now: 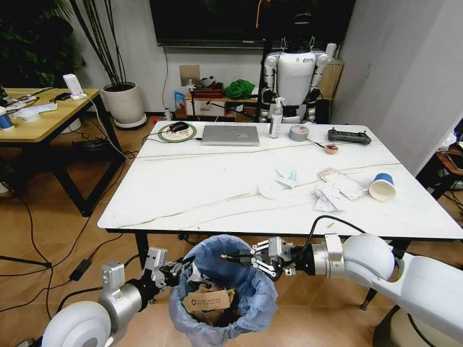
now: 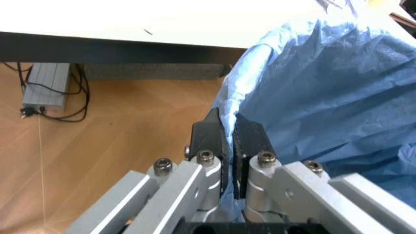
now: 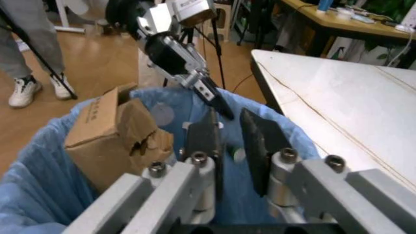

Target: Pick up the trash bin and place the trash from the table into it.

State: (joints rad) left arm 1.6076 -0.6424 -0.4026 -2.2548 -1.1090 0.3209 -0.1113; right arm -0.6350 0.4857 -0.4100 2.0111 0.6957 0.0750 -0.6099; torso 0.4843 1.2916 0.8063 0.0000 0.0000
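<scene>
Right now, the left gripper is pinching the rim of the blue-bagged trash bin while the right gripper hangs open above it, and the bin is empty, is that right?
Not quite: the round trash bin lined with a light-blue plastic bag is not empty. The right wrist view shows a crumpled brown cardboard box inside. The left gripper does pinch its rim, and the right gripper does hang open above it.

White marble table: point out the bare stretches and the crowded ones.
The white marble-look table is bare across its near-left half, between the silver laptop and the front edge. Crowded: the right side with crumpled white papers and a blue-rimmed paper cup, and the far edge.
</scene>
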